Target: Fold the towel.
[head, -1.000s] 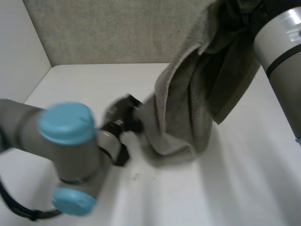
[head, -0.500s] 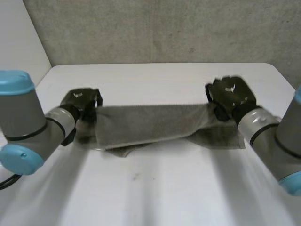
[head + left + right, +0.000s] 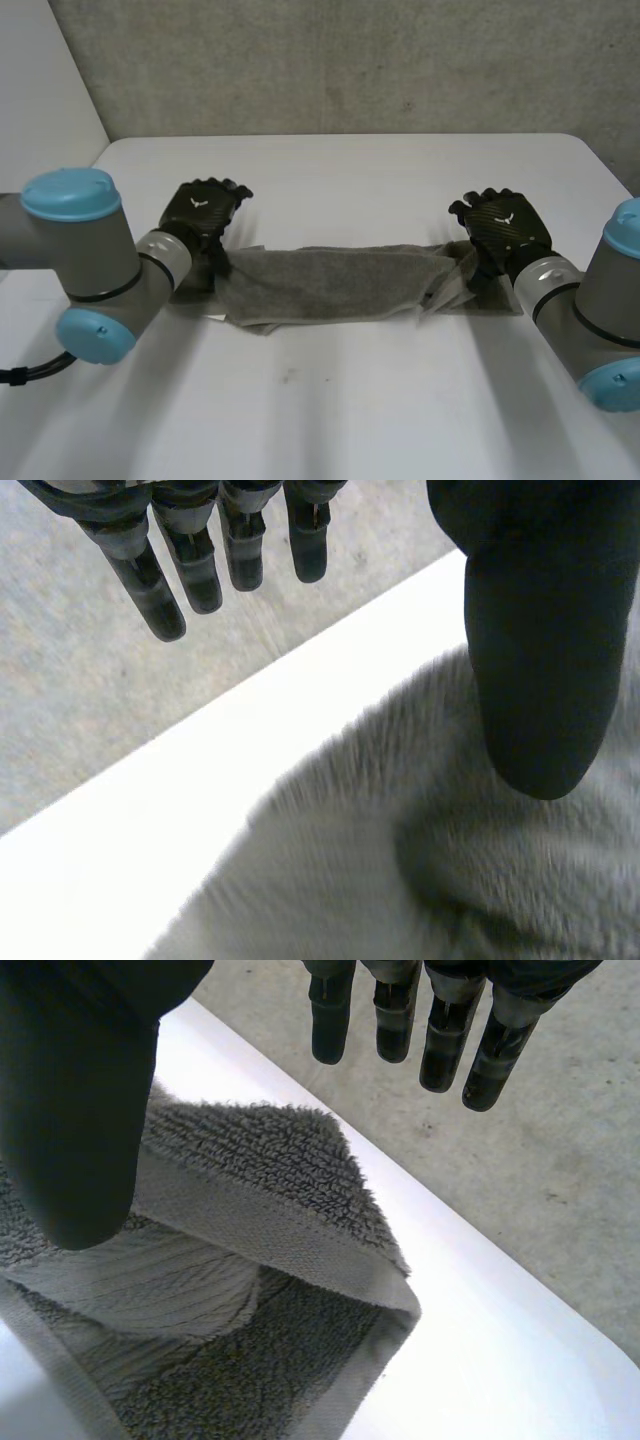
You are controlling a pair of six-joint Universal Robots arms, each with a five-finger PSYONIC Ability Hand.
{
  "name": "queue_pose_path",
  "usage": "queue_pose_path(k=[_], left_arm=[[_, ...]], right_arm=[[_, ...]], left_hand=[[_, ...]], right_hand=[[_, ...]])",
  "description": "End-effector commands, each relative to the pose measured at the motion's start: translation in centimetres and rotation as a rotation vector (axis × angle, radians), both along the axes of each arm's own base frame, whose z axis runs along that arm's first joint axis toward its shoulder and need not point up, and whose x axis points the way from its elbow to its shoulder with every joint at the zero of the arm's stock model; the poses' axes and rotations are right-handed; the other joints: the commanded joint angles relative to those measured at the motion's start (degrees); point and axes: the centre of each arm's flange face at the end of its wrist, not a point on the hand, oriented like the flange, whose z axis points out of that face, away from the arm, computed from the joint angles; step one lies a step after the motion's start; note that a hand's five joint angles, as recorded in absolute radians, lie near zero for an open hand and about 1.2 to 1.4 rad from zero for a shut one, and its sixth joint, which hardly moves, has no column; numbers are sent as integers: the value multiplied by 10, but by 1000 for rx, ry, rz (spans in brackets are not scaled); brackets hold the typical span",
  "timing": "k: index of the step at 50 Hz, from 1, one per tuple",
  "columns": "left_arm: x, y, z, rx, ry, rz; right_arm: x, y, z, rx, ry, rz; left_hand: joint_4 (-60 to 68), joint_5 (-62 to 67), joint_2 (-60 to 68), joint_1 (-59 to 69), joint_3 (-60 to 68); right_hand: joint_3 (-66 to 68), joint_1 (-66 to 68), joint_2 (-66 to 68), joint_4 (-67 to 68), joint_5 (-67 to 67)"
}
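Left hand [image 3: 205, 212] now off towel's [image 3: 330, 285] left end vs 0.5 s ago: fingers [image 3: 190, 570] straight & apart, thumb over the pile, gripping nothing. Towel down on surface [image 3: 330, 400] as long narrow band btwn both hands, layers doubled, right end rumpled w/ a corner turned over. Right hand [image 3: 502, 228] likewise let go, fingers straight, at that end. Means lengthwise fold prob. laid; end-to-end fold likely left, needing a regrasp.
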Motion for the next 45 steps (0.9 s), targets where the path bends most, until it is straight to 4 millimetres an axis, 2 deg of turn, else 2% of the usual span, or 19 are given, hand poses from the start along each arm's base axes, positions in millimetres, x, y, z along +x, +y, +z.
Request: queue_pose_path(k=[1, 3, 6, 8, 10, 14, 16, 17, 19, 21, 25, 27, 28, 30, 33, 36, 38, 45], left_arm=[[9, 19, 36, -56, 25, 8], [14, 33, 47, -67, 28, 10], [17, 42, 52, -72, 30, 9], [22, 59, 58, -74, 32, 9], [25, 67, 60, -75, 33, 8], [27, 83, 60, -64, 27, -3], [26, 102, 57, -43, 18, -20], [26, 103, 57, -43, 18, -20], [25, 118, 50, -11, -4, -12], [26, 122, 46, 8, -12, 6], [27, 128, 39, 31, -18, 43], [23, 131, 26, 68, -29, 50], [23, 131, 26, 68, -30, 50], [16, 133, 8, 113, -51, 33], [13, 133, 1, 131, -63, 28], [9, 129, -11, 151, -75, 24], [5, 124, -21, 163, -84, 21], [-2, 107, -34, 163, -82, 29]], right_arm=[[-8, -1, 14, -15, -20, -29], [-15, 0, 25, -14, -30, -47], [-22, 4, 36, 10, -25, -63], [-24, 7, 41, 34, -20, -68], [-28, 9, 45, 58, -17, -75], [-35, 18, 54, 122, 3, -90], [-36, 24, 56, 144, 8, -84], [-36, 24, 56, 145, 8, -84], [-37, 35, 60, 169, 4, -80], [-38, 39, 60, 174, 0, -78], [-37, 50, 52, 203, -12, -62], [-33, 56, 45, 212, -45, -45], [-33, 56, 45, 212, -45, -45], [-29, 62, 36, 207, -71, -30], [-21, 67, 30, 187, -79, -1], [-17, 71, 25, 188, -75, 14], [-8, 77, 15, 197, -52, 47], [-5, 79, 0, 243, -36, 58]], left_hand=[[1, 1, 2, -2, 0], [1, 1, 2, -2, 0], [3, 2, 3, 0, 2], [10, 9, 10, 6, 9], [25, 24, 25, 22, 24], [37, 36, 37, 33, 36], [94, 93, 94, 90, 93], [94, 93, 94, 91, 93], [101, 100, 101, 97, 100], [101, 100, 101, 97, 100], [101, 100, 101, 97, 100], [126, 125, 126, 122, 125], [126, 125, 126, 123, 125], [139, 139, 140, 136, 138], [139, 139, 140, 136, 138], [139, 139, 140, 136, 138], [139, 139, 140, 136, 138], [159, 159, 160, 156, 158]], right_hand=[[-24, -27, -37, -35, -42], [-24, -27, -37, -35, -42], [-24, -27, -37, -35, -42], [-24, -27, -37, -35, -42], [-24, -27, -37, -35, -42], [-24, -27, -37, -35, -42], [-24, -27, -37, -35, -42], [-24, -27, -37, -35, -42], [-24, -27, -37, -35, -42], [-24, -27, -37, -35, -42], [-5, -8, -17, -16, -23], [72, 69, 60, 61, 55], [72, 70, 60, 61, 55], [99, 96, 87, 88, 82], [99, 97, 87, 88, 82], [99, 97, 87, 88, 82], [99, 97, 87, 88, 82], [99, 97, 87, 88, 82]])
